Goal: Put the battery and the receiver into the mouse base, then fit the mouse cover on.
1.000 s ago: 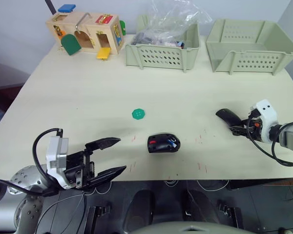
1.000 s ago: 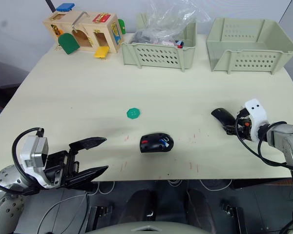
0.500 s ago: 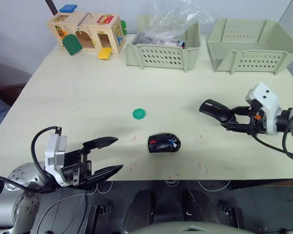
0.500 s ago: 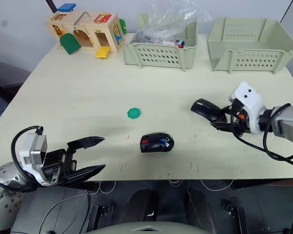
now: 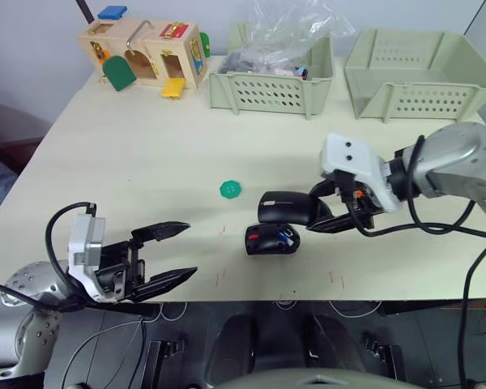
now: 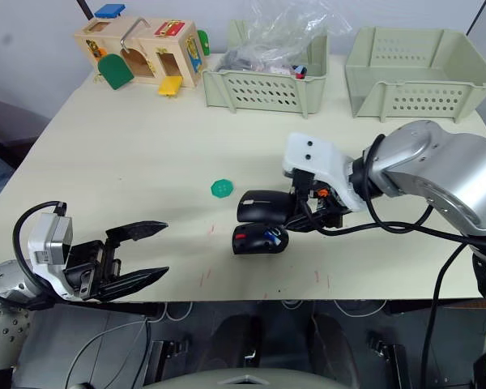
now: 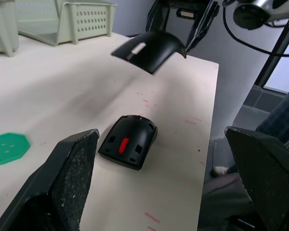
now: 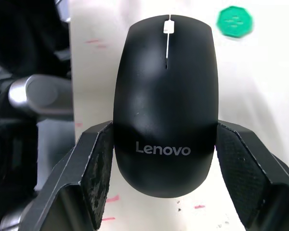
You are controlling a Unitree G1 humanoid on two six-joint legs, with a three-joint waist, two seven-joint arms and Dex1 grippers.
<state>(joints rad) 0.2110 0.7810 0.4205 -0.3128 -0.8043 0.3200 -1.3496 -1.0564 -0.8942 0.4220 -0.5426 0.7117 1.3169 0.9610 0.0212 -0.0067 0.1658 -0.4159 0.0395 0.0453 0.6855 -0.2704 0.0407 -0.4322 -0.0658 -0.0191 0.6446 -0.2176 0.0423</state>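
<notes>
Hovering well above the mouse base [image 5: 271, 240] on the bench [image 5: 146, 170]: the mouse cover [image 5: 286, 208], clamped by its flanks in the right gripper [image 8: 164, 144] fingers. Likely light, stiff, glossy and slip-prone, best pinched across the sides. Left gripper [image 5: 170, 254] fingers spread apart, empty.

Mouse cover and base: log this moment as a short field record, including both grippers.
mouse cover: clamped in right gripper, held in the air above and just behind the base
mouse base: on the table, open, red and blue showing inside
left gripper: open, holding nothing, near the table's front edge
green disc: lying on the table
</notes>
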